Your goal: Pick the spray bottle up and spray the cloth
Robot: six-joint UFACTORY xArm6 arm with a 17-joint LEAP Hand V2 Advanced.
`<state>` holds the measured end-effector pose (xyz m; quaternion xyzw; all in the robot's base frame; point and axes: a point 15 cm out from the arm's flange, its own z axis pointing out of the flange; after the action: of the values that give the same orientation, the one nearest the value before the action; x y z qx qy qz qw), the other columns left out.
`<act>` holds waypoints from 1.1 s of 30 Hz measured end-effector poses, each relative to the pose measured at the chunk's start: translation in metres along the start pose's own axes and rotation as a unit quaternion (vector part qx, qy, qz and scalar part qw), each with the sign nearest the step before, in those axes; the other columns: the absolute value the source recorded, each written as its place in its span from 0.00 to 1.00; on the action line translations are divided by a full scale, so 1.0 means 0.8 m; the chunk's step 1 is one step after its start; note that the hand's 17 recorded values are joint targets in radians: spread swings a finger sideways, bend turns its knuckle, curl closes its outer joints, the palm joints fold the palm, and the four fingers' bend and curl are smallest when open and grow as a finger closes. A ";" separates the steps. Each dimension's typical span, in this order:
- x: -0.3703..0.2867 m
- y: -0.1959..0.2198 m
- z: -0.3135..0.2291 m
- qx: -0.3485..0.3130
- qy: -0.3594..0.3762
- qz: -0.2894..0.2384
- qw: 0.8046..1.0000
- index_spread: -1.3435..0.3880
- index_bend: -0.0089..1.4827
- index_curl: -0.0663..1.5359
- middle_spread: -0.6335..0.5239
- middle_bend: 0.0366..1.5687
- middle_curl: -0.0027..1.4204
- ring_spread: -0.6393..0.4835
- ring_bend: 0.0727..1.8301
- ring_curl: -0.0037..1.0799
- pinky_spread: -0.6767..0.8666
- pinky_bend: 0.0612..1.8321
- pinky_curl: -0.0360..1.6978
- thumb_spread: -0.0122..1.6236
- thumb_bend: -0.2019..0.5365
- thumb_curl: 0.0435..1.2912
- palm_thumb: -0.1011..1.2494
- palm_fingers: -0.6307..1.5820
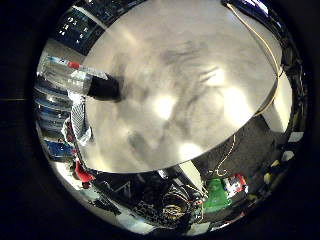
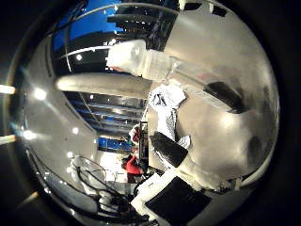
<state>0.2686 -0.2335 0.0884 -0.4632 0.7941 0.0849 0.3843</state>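
The spray bottle (image 2: 162, 66) has a white spray head, a clear body and a black base (image 1: 105, 88), and the base rests on the round glossy table (image 1: 190, 65). A crumpled patterned white and grey cloth (image 2: 165, 102) lies on the table right beside the bottle, near the table's rim. My hand (image 2: 181, 176) is apart from both and holds nothing. One white finger with a black tip (image 2: 167, 148) reaches out straight towards the cloth's edge. Neither the bottle nor the cloth is touched.
The table's rim (image 1: 150, 167) runs close to the cloth, and the floor drops away beyond it. A green object (image 1: 217, 196) and a red and white item (image 1: 235, 184) lie on the floor, along with dark clutter (image 1: 165, 205). Room shelving stands behind the bottle.
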 end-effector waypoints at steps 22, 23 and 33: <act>-0.081 -0.043 0.096 -0.026 -0.039 -0.042 0.998 0.61 0.18 0.24 0.48 0.31 0.31 0.53 0.35 0.29 0.54 0.15 0.16 0.65 0.25 0.21 0.52 0.73; -0.085 -0.044 0.100 -0.028 -0.041 -0.044 0.998 0.59 0.22 0.28 0.45 0.37 0.35 0.48 0.40 0.35 0.44 0.22 0.19 0.65 0.25 0.21 0.53 0.85; -0.128 -0.055 0.113 -0.028 -0.097 -0.051 0.994 0.61 0.67 0.51 0.44 0.75 0.49 0.41 0.69 0.55 0.27 0.63 0.38 0.65 0.27 0.28 0.72 0.87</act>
<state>0.3804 -0.1450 0.1066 -0.5031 0.7258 0.1323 0.4500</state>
